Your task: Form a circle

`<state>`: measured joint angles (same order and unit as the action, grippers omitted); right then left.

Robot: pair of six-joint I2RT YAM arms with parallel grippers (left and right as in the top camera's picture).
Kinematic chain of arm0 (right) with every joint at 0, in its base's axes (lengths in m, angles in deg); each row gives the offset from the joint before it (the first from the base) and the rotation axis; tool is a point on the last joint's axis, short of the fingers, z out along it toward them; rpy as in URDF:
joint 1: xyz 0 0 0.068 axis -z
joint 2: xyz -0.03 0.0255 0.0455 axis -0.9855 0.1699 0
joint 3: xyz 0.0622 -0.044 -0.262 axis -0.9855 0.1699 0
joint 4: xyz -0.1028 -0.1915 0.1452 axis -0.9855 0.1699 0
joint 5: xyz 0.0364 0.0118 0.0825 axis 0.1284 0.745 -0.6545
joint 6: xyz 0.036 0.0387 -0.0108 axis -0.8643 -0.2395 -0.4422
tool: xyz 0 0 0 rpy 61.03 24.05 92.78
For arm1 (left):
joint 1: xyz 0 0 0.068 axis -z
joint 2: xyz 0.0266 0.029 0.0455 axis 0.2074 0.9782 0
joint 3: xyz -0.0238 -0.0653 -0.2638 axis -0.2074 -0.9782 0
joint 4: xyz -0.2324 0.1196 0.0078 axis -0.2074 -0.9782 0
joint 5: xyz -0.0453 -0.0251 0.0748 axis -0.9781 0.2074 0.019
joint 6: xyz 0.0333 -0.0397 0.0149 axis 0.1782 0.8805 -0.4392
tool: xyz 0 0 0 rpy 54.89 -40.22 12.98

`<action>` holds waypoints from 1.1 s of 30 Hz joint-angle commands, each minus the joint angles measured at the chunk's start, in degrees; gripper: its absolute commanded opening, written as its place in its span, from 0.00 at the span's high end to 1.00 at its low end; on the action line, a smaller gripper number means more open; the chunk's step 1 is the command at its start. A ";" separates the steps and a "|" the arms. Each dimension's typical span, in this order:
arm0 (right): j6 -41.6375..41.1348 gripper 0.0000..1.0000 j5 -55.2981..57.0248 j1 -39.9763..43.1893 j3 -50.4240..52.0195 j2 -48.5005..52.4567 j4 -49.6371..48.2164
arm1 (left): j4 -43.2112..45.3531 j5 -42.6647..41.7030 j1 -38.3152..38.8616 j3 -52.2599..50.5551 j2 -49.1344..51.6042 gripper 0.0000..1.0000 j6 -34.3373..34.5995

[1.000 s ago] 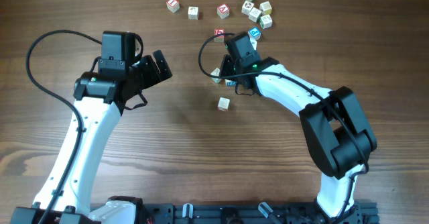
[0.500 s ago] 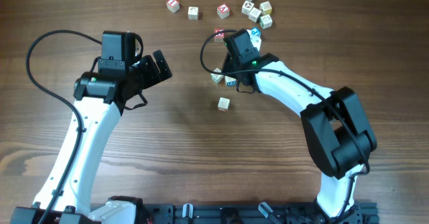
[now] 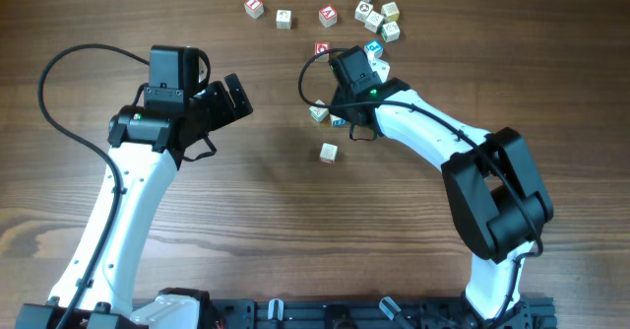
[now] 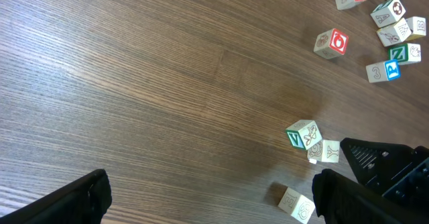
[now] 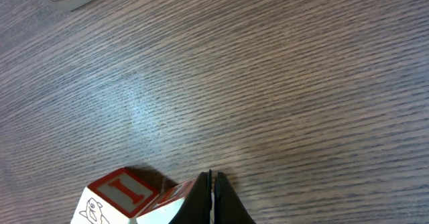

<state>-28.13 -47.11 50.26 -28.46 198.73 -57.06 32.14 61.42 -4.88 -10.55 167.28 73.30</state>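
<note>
Raj: Right arm's wrist has crept a bit toward the near-right over the last second. Green V cube (image 4: 301,134) looks nudged a hair toward the near side. Left arm hasn't budged, and no other cube has shifted.

Lena: Claws?

Raj: Right claw (image 5: 213,198) is pinched fully closed with nothing between the fingers, so I read it as a pusher. A red-sided cube next to the red I cube (image 5: 124,192) sits right against the fingers. Left claw (image 4: 209,184) is spread wide, holding nothing, over bare table (image 3: 246,201), well apart from the cubes.

Lena: Where's the circle?

Raj: The circle (image 4: 313,143) is only a tight knot mid-table, right at the tip of the right claw. From the left wrist view I count the green V cube and a pale one touching. Red I cube is probably the third, but the arm hides it from above, so I can't confirm.

Lena: Progress?

Raj: Early, I'd say. The knot is started but there's no closed ring. Lone cube (image 3: 328,152) sits on the near side, apart from the knot. Loose scatter (image 3: 374,20) at the far edge is about ten cubes. One red cube (image 3: 322,48) lies between the scatter and the knot.

Lena: Left to do?

Raj: My guess is bring in the lone cube and the scatter one at a time, then space them round a gap. Most of the job remains.
</note>
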 commanded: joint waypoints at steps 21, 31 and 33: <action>-0.02 0.96 -2.05 -0.11 -0.90 -0.02 -0.17 | 0.13 -0.46 -0.31 0.39 0.33 0.00 0.48; -0.20 0.95 1.14 1.18 -1.66 -3.21 3.26 | 0.13 -0.46 -0.31 0.39 0.33 0.00 0.48; -2.12 0.95 2.01 2.45 -1.81 -7.87 7.65 | 0.13 -0.46 -0.31 0.39 0.33 0.00 0.48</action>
<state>-28.13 -47.70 50.85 -28.65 197.88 -52.71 32.17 61.42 -4.88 -10.53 167.28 73.30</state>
